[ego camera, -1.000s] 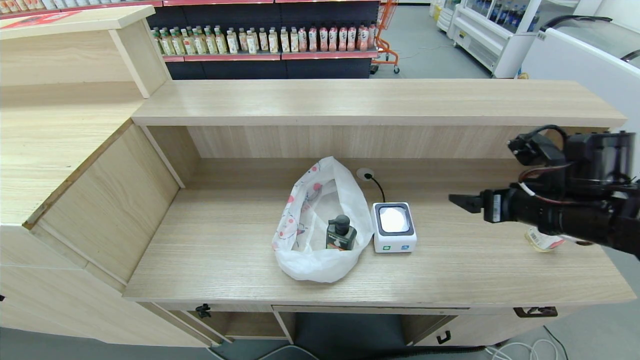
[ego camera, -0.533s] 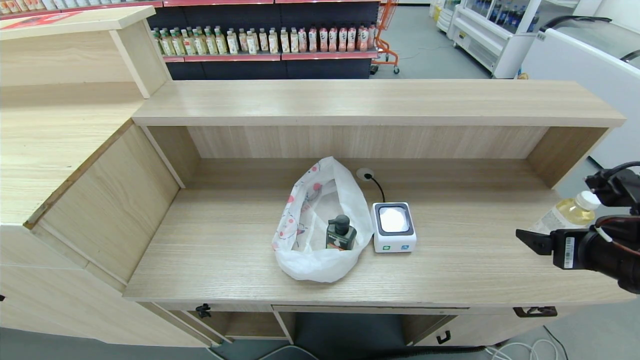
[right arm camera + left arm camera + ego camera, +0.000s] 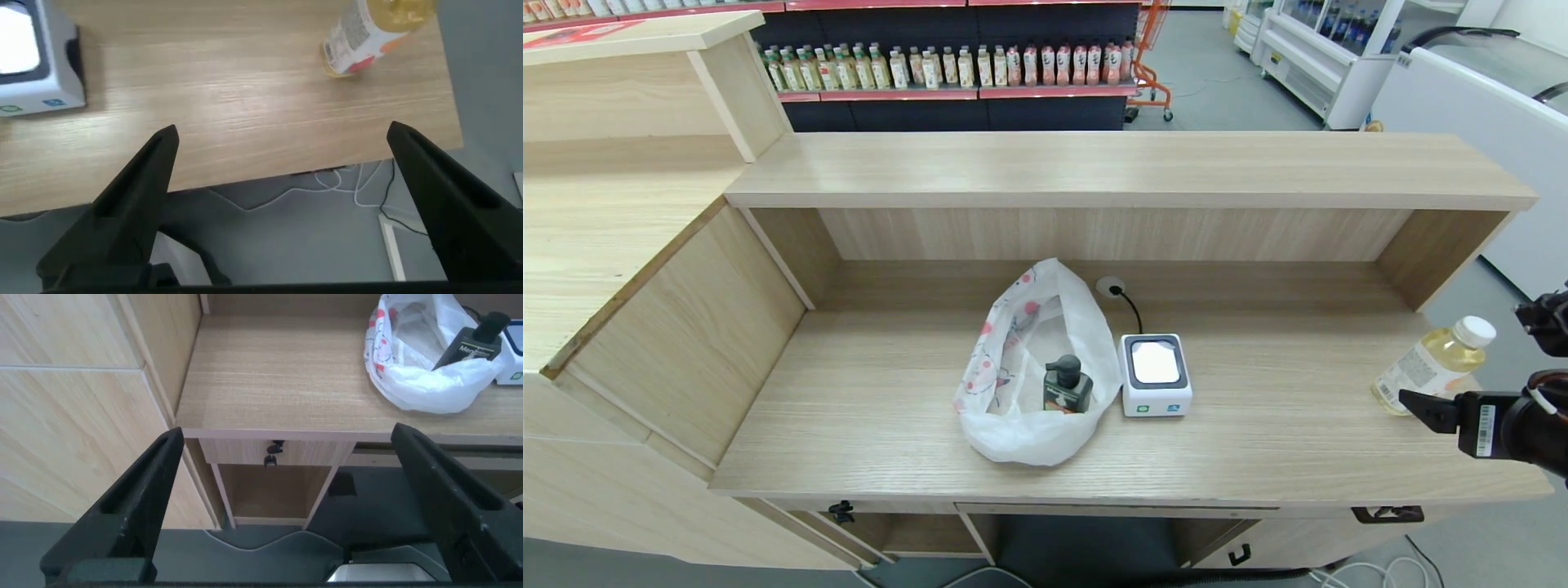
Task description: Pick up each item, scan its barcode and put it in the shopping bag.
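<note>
At the far right end of the wooden counter, a clear bottle of yellow liquid stands on its base, with a white cap and a printed label, close to the counter's right edge. From the right wrist camera the same bottle shows near the counter's corner. The right gripper hangs just in front of it, on the robot's side and near the counter's front edge. Its two dark fingers are spread wide with nothing between them, and they do not touch the bottle.

Well to the left of the bottle, about mid-counter, sits a small white scanner with a lit window on top. A black cable runs from its back to a round hole in the counter. Touching the scanner's left side lies the shopping bag, thin white plastic with red and pink print, its mouth open upward. Inside it stands a dark pump bottle, up against the side nearest the scanner.

The left gripper is raised, before the left part of the counter. Its fingers are also spread wide and empty. Beyond them the left wrist camera shows the counter's front edge, a small lock under it, and the bag farther off.

Behind the counter's raised ledge, a store shelf holds a row of drink bottles, and white chest freezers stand to the right.
</note>
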### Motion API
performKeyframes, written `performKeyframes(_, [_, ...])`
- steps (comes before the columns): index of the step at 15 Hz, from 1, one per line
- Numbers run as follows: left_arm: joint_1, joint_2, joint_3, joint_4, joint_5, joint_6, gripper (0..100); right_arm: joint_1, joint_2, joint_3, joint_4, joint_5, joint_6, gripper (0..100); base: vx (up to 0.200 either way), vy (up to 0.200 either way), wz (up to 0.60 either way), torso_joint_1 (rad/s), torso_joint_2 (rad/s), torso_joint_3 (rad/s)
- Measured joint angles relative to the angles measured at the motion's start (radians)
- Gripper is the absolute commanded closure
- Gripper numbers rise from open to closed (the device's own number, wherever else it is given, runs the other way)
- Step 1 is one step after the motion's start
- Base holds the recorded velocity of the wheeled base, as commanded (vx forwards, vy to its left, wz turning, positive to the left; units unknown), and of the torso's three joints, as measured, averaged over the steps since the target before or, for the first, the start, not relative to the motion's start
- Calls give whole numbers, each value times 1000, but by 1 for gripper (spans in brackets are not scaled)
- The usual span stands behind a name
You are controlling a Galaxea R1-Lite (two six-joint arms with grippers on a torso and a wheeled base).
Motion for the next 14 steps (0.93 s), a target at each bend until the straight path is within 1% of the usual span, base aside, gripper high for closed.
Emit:
performKeyframes(3, [0,0,0,0,1,1,0,0,-20,40,-1,1,0,0,0,-200,0,-1,4,6])
performKeyframes(9, [0,0,0,0,1,3,0,0,-31,54,1,1,0,0,0,-200,0,2,1,2])
performKeyframes(10, [0,0,0,0,2,3,0,0,-36,59,11,0,0,0,0,-200,0,2,2,-2])
performKeyframes(13, [1,0,0,0,2,3,0,0,-78,60,132,1,0,0,0,-200,0,1,2,7])
performKeyframes(14, [0,0,0,0,2,3,0,1,-91,61,139,1,0,0,0,-200,0,7,2,2])
